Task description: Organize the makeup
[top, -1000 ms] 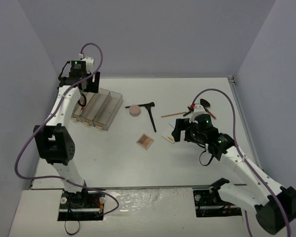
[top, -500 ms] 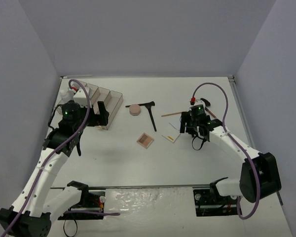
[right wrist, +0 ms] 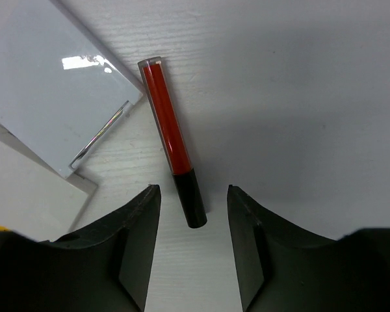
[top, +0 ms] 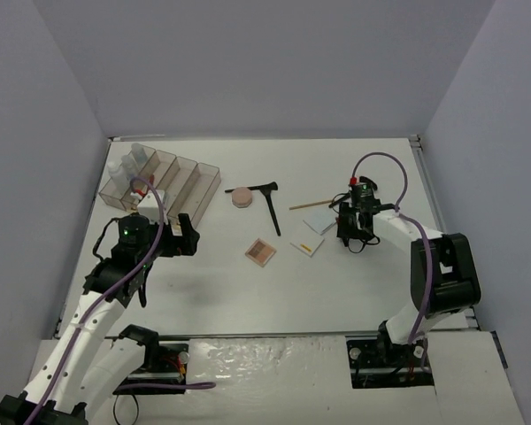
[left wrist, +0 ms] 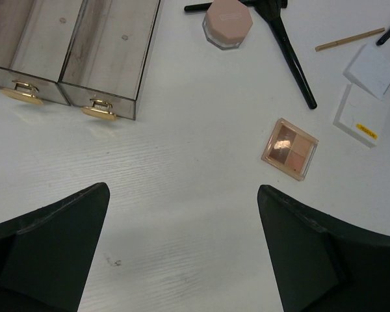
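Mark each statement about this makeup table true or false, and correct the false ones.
1. The black-capped end of the clear red tube lies between the fingers of the right gripper. True.
2. The left gripper holds the square pink-brown palette. False: it is open and empty, and the palette lies on the white table.
3. The round pink compact sits in the clear plastic organizer tray. False: it lies on the table beside a black brush.
4. A thin brown pencil lies on the table. True.
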Controlling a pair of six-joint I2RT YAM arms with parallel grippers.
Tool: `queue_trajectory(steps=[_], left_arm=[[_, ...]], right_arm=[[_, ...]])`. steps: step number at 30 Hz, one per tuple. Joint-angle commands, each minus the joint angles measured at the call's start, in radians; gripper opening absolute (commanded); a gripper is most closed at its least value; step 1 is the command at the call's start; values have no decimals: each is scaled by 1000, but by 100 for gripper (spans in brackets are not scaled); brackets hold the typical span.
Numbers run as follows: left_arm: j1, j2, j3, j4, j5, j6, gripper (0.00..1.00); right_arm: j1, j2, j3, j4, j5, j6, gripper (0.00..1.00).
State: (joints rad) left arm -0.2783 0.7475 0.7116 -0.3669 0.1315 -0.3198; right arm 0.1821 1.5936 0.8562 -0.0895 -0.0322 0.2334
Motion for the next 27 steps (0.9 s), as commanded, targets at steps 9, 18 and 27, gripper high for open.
queue_trajectory(steps=[9,18,27], left_arm=[[-2,31,59,98,117,-91,97],[-83,65,126,237,200,-289,97],[-310,231,271,431,89,-314,97]], right_arm=[[-7,-8,-9,37,-44,-38,0],[85,-396,-28,20,-178,-34,0],[273,-675,-114,324,-406,109,0]])
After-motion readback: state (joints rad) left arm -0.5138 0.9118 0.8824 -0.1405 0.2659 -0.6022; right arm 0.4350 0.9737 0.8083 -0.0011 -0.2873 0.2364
